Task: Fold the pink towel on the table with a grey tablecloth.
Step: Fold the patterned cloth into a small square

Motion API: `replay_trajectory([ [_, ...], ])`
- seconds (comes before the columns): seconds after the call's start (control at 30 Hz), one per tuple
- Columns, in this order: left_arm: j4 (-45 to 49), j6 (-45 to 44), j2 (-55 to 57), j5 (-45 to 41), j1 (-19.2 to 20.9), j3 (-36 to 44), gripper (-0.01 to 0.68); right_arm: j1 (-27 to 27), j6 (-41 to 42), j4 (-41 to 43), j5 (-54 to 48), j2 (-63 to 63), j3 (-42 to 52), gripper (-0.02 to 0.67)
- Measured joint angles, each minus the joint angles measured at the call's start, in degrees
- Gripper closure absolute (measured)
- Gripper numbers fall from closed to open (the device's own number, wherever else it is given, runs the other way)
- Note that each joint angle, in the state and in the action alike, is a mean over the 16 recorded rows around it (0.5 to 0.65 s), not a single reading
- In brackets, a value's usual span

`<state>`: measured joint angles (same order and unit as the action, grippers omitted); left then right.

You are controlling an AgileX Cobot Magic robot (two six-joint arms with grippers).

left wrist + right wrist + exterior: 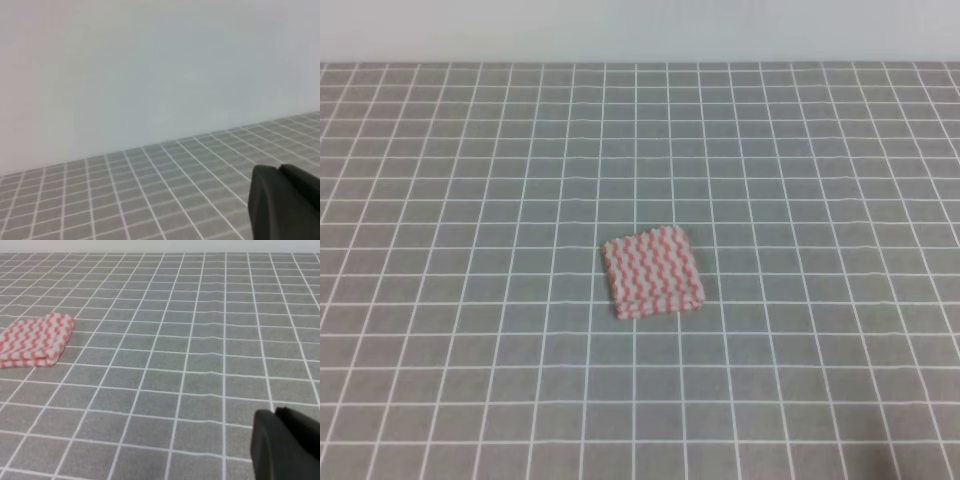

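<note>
Grey checked cloth covers the table with a grey tablecloth (470,200), where the pink towel (652,271) lies folded into a small layered square near the middle, untouched, while both grippers show only dark corners in the wrist views, their opening impossible to tell.

folded pink towel (34,340) lies flat on grey tablecloth (200,365).
</note>
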<state>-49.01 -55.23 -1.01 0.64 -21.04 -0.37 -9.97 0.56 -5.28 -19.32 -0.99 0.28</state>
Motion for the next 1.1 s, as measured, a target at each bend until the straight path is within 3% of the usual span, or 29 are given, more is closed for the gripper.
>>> replay_trajectory([
  [0.2, 32.8, 32.4, 0.0, -9.3, 0.0, -0.3, 0.676, 0.0, 0.0, -0.2, -0.1, 0.0, 0.0, 0.665],
  [0.37, 46.7, 45.6, 0.0, -17.0, 0.0, -0.1, 0.676, 0.0, 0.0, -0.4, -0.1, 0.0, 0.0, 0.665],
  [0.63, 48.7, 48.9, -0.1, -22.0, 1.6, 0.4, 0.677, 0.0, 0.0, -0.5, -0.1, 0.1, 0.0, 0.665],
  [1.1, 46.6, 55.2, -0.1, -20.9, 15.4, 0.7, 0.676, 0.0, 0.0, -0.4, 0.0, 0.1, 0.1, 0.665],
])
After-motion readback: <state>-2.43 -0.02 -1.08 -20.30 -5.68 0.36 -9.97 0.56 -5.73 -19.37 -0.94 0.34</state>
